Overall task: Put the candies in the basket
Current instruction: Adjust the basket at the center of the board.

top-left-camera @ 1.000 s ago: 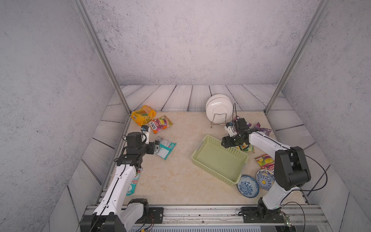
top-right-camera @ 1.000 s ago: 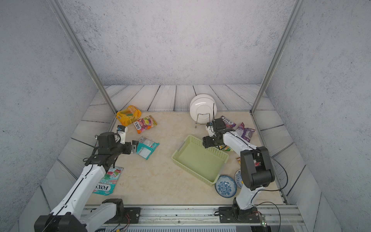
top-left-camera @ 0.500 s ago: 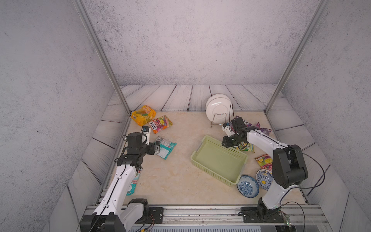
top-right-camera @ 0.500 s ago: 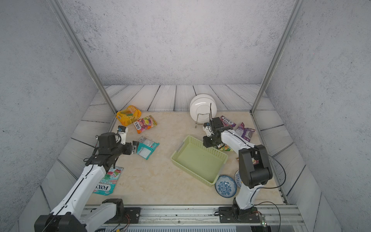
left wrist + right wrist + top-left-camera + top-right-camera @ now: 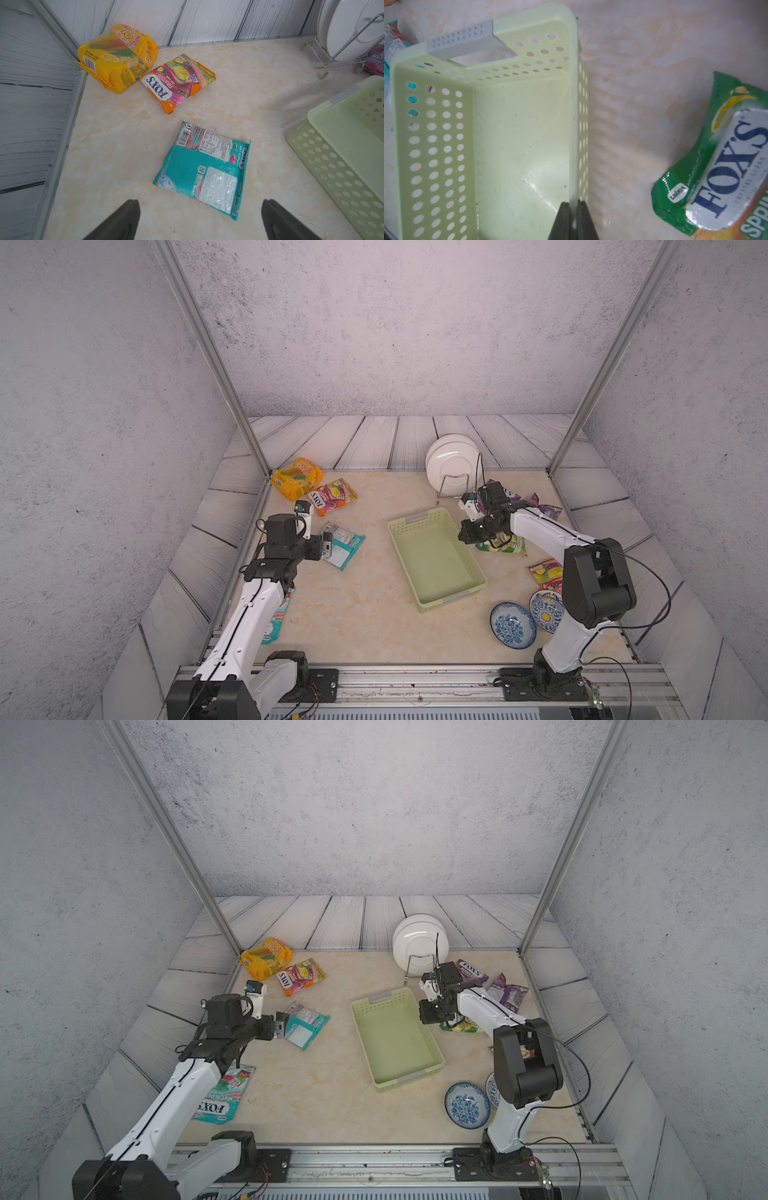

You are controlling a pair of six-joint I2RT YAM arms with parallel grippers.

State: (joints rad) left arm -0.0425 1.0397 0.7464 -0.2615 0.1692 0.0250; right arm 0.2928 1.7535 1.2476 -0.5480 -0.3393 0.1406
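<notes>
Since the candies [image 5: 334,497] are light, slick, soft packets lying flat on the table [image 5: 249,83], none yet in the basket [image 5: 433,145], each probably wants a pinch at a sealed edge or corner; the teal packet [image 5: 203,168] sits just ahead of the left gripper [image 5: 199,201], jaws wide apart. The right gripper [image 5: 572,202] is clamped on the basket's side wall, green packet [image 5: 716,166] just beside it; the puffy yellow bag [image 5: 116,56] likely needs a wider bite.
</notes>
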